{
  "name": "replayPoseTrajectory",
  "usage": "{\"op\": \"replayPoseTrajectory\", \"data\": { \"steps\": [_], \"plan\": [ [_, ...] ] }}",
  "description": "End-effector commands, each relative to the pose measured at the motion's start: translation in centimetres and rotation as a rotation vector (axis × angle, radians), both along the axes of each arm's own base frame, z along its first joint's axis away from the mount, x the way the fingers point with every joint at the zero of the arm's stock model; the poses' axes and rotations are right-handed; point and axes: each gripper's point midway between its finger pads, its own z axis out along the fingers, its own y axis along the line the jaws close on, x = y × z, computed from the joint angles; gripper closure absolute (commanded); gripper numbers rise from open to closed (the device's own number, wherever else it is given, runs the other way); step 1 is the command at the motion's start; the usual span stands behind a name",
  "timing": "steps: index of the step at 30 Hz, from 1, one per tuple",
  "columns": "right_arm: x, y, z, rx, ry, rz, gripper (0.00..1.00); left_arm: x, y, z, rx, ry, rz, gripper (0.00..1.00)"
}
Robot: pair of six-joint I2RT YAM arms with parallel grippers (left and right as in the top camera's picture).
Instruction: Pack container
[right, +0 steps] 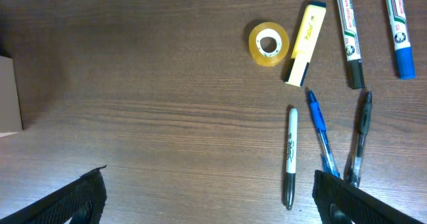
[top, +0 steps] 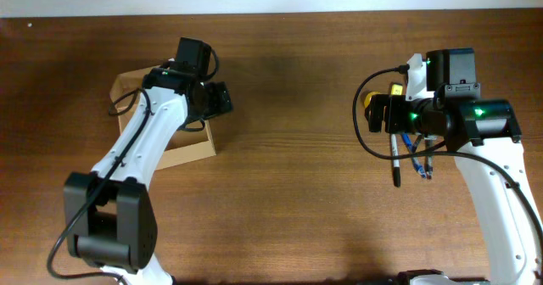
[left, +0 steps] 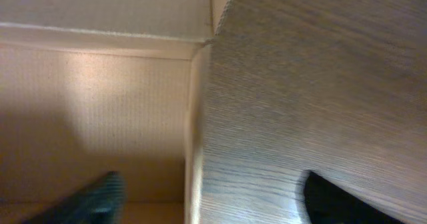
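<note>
Currently the container (top: 187, 153), a tan cardboard box, sits on the table (top: 288, 192) toward its left side, mostly under the left arm (top: 140, 149) in the overhead cam. Left claw (left: 217, 197) is released, w/ jaws apart and straddling the box's side wall. One finger (left: 103, 194) is inside over the bare cardboard floor, the other outside over the wood. Neither finger touches the wall as far as the wrist cam shows, and it grips nothing.

Right claw (right: 210, 201) is also released, jaws wide, nothing btwn them. It hovers above the table, well apart from the box. Ahead of it lies a loose group of stationery. A yellow tape roll (right: 269, 43) sits just beside a yellow highlighter (right: 305, 43). Past those come a green-label marker (right: 350, 34) and a blue marker (right: 399, 31) by the frame edge. Nearer the claw are a black-and-white marker (right: 291, 156), a blue pen (right: 319, 127) and a black pen (right: 360, 141), approx. parallel. The two pens' tips come close together; can't tell if they touch.
</note>
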Motion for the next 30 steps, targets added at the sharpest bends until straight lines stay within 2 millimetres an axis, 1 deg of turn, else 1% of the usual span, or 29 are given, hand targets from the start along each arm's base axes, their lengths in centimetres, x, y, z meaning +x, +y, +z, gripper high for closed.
{"op": "replayPoseTrajectory", "data": {
  "steps": [1, 3, 5, 7, 9, 12, 13, 16, 18, 21, 22, 24, 26, 27, 30],
  "plan": [
    [0.4, -0.4, 0.8, -0.001, -0.021, -0.022, 0.01, 0.4, 0.5, -1.6, 0.016, 0.032, 0.073, 0.37],
    [0.2, -0.4, 0.7, -0.002, -0.015, -0.022, 0.01, 0.4, 0.5, -2.6, 0.019, 0.054, 0.082, 0.43],
    [0.1, -0.4, 0.7, -0.003, -0.01, -0.023, 0.01, 0.3, 0.5, -3.3, 0.021, 0.07, 0.086, 0.6],
    [0.0, -0.4, 0.6, -0.005, -0.006, -0.023, 0.01, 0.3, 0.5, -4.3, 0.026, 0.089, 0.086, 0.87],
    [0.0, -0.4, 0.6, -0.005, -0.005, -0.024, 0.01, 0.2, 0.5, -4.9, 0.027, 0.104, 0.084, 0.95],
    [0.0, -0.4, 0.6, -0.005, -0.003, -0.024, 0.01, 0.5, -0.2, -4.9, -0.01, 0.1, 0.074, 0.98],
    [0.0, -0.5, 0.6, -0.007, -0.003, -0.025, 0.01, 0.6, -1.0, -4.8, -0.052, 0.097, 0.062, 0.98],
    [0.1, -1.6, 0.6, -0.056, -0.007, -0.066, 0.01, 0.8, -1.7, -4.3, -0.088, 0.095, 0.038, 0.98],
    [0.1, -2.8, 1.4, -0.107, -0.016, -0.108, 0.01, 0.8, -2.2, -3.1, -0.089, 0.106, 0.027, 0.98],
    [0.1, -4.9, 3.3, -0.113, -0.036, -0.21, 0.01, 1.0, -3.2, -1.0, -0.086, 0.101, 0.005, 0.98],
    [0.0, -6.5, 4.5, -0.112, -0.051, -0.259, 0.01, 1.2, -4.3, 0.6, -0.077, 0.082, -0.021, 0.98],
    [-0.4, -8.8, 5.7, -0.113, -0.062, -0.329, 0.01, 1.4, -6.0, 2.4, -0.074, 0.057, -0.057, 0.98],
    [-0.9, -10.5, 6.3, -0.109, -0.062, -0.382, 0.01, 1.4, -7.7, 3.9, -0.068, 0.03, -0.097, 0.99],
    [-1.4, -12.2, 6.5, -0.104, -0.058, -0.443, 0.01, 1.2, -9.8, 5.2, -0.056, -0.003, -0.142, 0.98],
    [-2.1, -14.0, 6.3, -0.105, -0.044, -0.501, 0.01, 0.4, -12.9, 6.2, -0.051, -0.034, -0.212, 0.98]
  ]
}}
